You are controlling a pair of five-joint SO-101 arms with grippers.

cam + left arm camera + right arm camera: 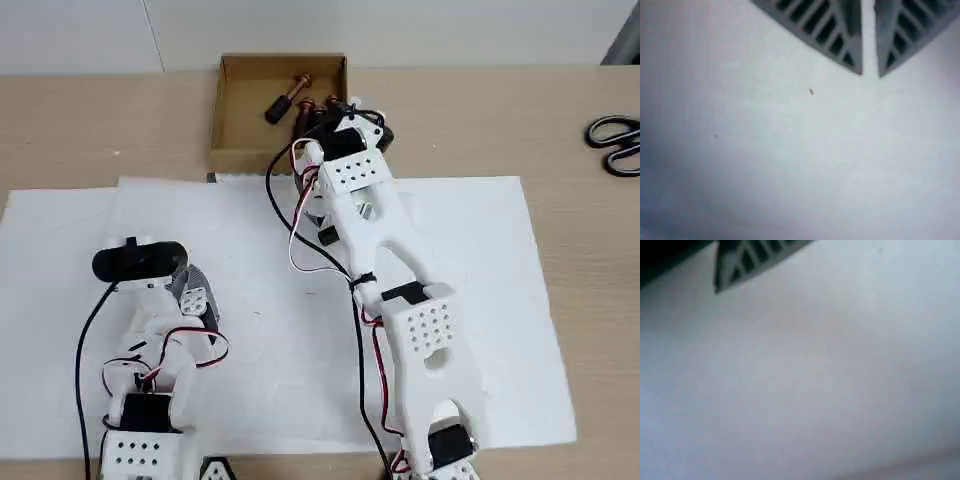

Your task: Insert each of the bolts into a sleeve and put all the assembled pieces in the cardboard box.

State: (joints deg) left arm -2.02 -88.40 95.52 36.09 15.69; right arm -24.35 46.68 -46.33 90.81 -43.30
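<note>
Grey ribbed fingers [842, 35] of the left hand [870, 74] are drawn together to a narrow slit, and nothing is gripped between them. This hand [197, 297] is held low over the white paper sheet [480, 300] that is spread on the counter [100, 120]; contact with the sheet cannot be confirmed.

The right hand [335, 120] is positioned at the near edge of the cardboard box [228, 110]. How far it is open cannot be told, as it is covered by its own wrist. One bolt-and-sleeve piece [287, 96], a black sleeve with a copper-coloured bolt end, is located inside the box, just beyond this hand and apart from it. Further copper-coloured ends are seen directly at the hand; whether they are touched cannot be determined.

Scissors [615, 143] are placed on the bare counter, well to the right of the right hand.
</note>
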